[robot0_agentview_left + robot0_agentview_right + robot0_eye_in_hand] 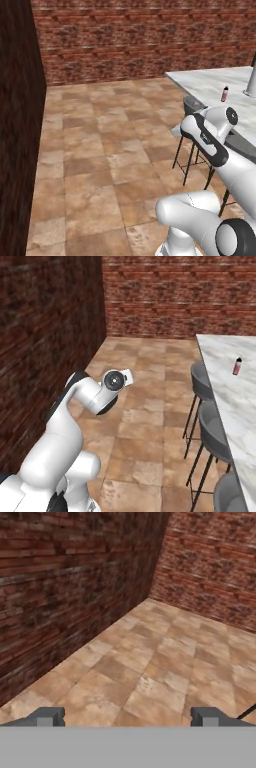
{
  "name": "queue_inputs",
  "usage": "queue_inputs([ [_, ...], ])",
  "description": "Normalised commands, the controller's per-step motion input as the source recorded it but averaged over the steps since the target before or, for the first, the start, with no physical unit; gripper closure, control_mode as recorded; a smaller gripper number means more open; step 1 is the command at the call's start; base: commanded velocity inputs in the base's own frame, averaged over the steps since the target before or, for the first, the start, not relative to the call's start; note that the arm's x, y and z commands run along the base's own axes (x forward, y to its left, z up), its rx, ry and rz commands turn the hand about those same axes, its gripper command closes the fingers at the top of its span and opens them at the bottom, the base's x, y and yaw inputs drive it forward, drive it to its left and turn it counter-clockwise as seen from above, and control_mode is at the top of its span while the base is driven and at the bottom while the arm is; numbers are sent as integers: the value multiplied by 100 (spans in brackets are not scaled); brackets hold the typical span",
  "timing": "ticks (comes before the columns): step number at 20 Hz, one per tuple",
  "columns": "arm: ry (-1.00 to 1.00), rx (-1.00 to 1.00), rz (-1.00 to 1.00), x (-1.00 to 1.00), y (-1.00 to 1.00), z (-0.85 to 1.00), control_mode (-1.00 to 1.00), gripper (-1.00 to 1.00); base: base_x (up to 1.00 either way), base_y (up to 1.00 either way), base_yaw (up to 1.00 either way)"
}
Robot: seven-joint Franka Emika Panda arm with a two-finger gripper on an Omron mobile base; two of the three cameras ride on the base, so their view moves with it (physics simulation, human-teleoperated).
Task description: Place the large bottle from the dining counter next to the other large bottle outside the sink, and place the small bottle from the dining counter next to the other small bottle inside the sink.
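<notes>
The small bottle [225,93] stands upright on the marble dining counter [210,82], well apart from the arm. In the left base view a grey cylinder [251,80] rises just beside it. Dark stools [202,383] line the counter's edge. The gripper [127,716] is spread wide and empty, facing tiled floor [160,662] and brick walls [65,577].

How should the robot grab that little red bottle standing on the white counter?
Best to grip the small bottle around its red middle, probably coming in level from the stool side of the marble counter. It stands upright and slim, so open fingers can close on its two sides. The dark cap looks too small to hold safely. The gripper is open, facing the floor.
</notes>
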Motion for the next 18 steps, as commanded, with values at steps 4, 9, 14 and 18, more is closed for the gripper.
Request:
queue_inputs([
  [4, 0, 0, 0, 0, 0, 0, 100, -100, 46, 23, -12],
  [9, 0, 0, 0, 0, 0, 0, 100, -100, 43, 18, -15],
  [14, 0, 0, 0, 0, 0, 0, 100, -100, 42, 16, -17],
  [18, 0, 0, 0, 0, 0, 0, 100, -100, 40, 17, -18],
])
